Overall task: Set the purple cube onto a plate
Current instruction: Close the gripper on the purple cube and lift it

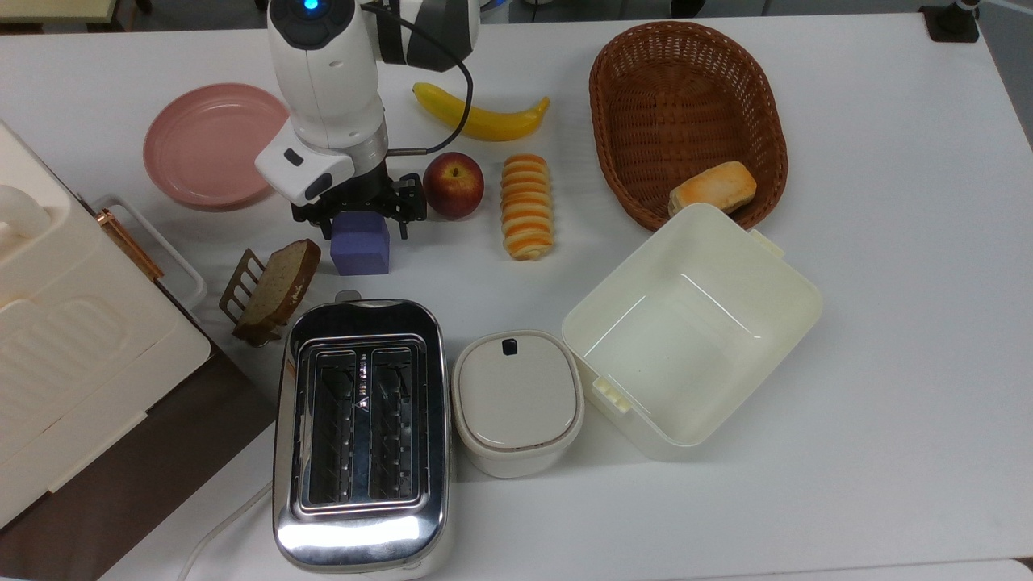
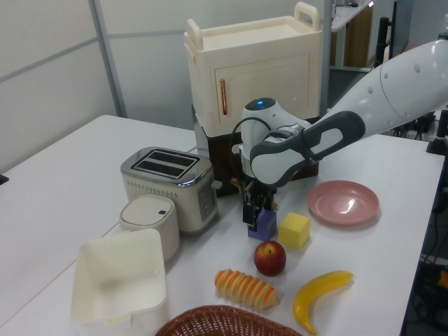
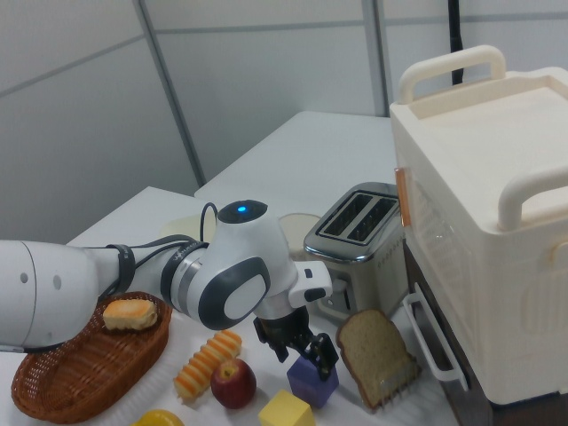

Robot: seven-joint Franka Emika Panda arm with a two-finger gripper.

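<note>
A: Lighting, top view?
B: Bright, even, from overhead. The white counter (image 1: 888,242) shows soft, short shadows beside each object. The chrome toaster (image 1: 361,420) carries a white glare band along its near edge.

A: Left view and right view?
B: Bright too. The pink plate (image 2: 344,202) bears a small highlight in the left view. Slight softness overall in the right view; the cabinet (image 3: 488,222) looks pale, near washed out.
</note>
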